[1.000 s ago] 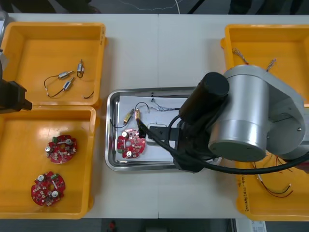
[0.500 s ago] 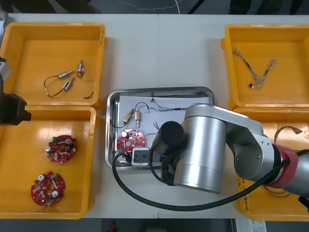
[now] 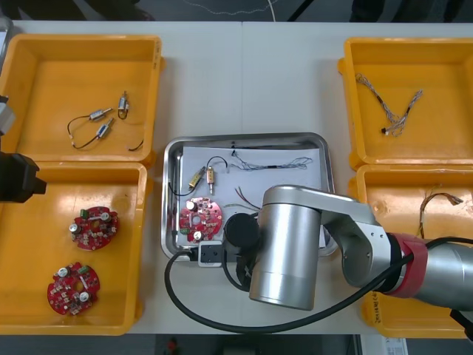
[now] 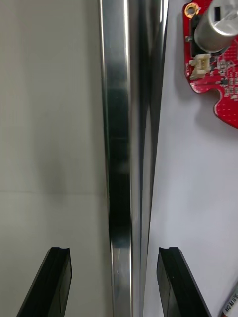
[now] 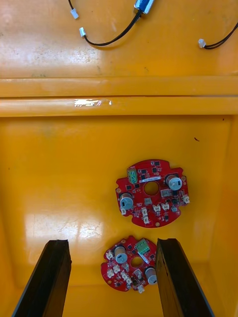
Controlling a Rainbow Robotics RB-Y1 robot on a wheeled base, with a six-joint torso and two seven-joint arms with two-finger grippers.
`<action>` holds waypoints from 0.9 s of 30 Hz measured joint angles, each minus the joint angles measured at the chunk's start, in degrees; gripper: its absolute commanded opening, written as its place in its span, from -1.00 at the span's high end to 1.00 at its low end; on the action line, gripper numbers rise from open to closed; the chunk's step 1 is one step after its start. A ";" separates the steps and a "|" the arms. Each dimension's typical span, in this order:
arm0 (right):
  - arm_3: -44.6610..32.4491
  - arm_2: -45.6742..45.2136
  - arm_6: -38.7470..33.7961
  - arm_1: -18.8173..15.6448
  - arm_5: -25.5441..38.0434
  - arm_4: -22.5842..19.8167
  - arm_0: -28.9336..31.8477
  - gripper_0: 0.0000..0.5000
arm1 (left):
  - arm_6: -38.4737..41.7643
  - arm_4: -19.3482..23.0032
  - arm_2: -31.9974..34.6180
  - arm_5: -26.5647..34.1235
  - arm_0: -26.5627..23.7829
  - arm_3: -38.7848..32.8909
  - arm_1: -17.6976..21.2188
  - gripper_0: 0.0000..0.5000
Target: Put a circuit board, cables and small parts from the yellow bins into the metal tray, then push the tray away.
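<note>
The right gripper (image 4: 114,251) is down at the near edge of the tray (image 3: 244,138), around the middle of its length. Its fingers (image 4: 57,282) stand wide apart with nothing in them. One finger is over the table (image 3: 244,74) and the other is over the white inside of the tray, so the shiny rim runs between them. I can't tell if they touch it. The big silver right arm (image 3: 288,251) covers the near part of the tray.

A red board (image 3: 201,220) lies in the tray, close to that gripper. Past it are small metal parts (image 3: 205,176) on a black cable (image 3: 216,157). A blue and white cable (image 3: 270,164) lies by the far side.

The left gripper (image 5: 111,242) hangs over the near left bin (image 3: 44,214), fingers apart, holding nothing. Two boards (image 3: 94,228) lie in that bin. The far left bin (image 3: 81,38) has small parts with wires (image 3: 100,122). The far right bin (image 3: 406,43) has a twisted cable (image 3: 392,111). The near right bin (image 3: 399,200) has thin cables (image 3: 436,201).
</note>
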 measured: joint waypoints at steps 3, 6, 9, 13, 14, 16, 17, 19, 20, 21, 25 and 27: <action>1.39 0.61 0.00 0.74 -0.03 0.81 0.00 -1.00 | 0.00 0.00 0.03 0.00 0.15 0.00 0.00 -1.00; 2.47 0.72 0.00 1.39 -0.80 1.47 0.00 -1.00 | 0.00 -0.07 0.03 0.00 0.20 0.00 0.00 -1.00; 3.00 0.75 0.00 1.61 -1.62 1.89 0.00 -1.00 | 0.00 -0.19 0.03 0.00 0.24 0.00 0.00 -1.00; 3.03 0.85 0.00 1.64 -1.73 2.10 -0.01 0.76 | 0.00 -0.22 0.03 0.00 0.24 0.00 0.00 -1.00; 3.04 0.90 0.00 1.66 -1.73 2.12 -0.01 0.98 | 0.00 -0.22 0.03 0.00 0.24 0.01 0.00 -1.00; 3.04 1.00 0.00 1.71 -1.75 2.21 -0.01 1.00 | 0.00 -0.23 0.03 0.00 0.25 0.05 0.00 -1.00; 3.04 1.02 0.00 1.73 -1.75 2.28 -0.03 1.00 | 0.00 -0.23 0.03 0.00 0.26 0.07 0.00 -1.00; 3.05 1.04 0.00 1.81 -1.78 2.65 -0.07 1.00 | 0.00 -0.27 0.03 0.00 0.27 0.13 0.00 -1.00; 3.05 1.05 0.00 1.83 -1.78 2.99 -0.08 1.00 | 0.00 -0.30 0.03 0.00 0.28 0.14 0.00 -1.00; 3.05 1.05 0.00 1.83 -1.79 3.39 -0.08 1.00 | 0.00 -0.33 0.03 0.00 0.29 0.15 0.00 -1.00; 3.06 1.05 0.00 1.82 -1.80 4.54 -0.20 1.00 | 0.00 -0.37 0.03 0.00 0.33 0.17 0.00 -1.00; 3.07 1.05 0.00 1.79 -1.83 4.66 -0.52 1.00 | 0.00 -0.38 0.03 0.00 0.36 0.17 0.00 -1.00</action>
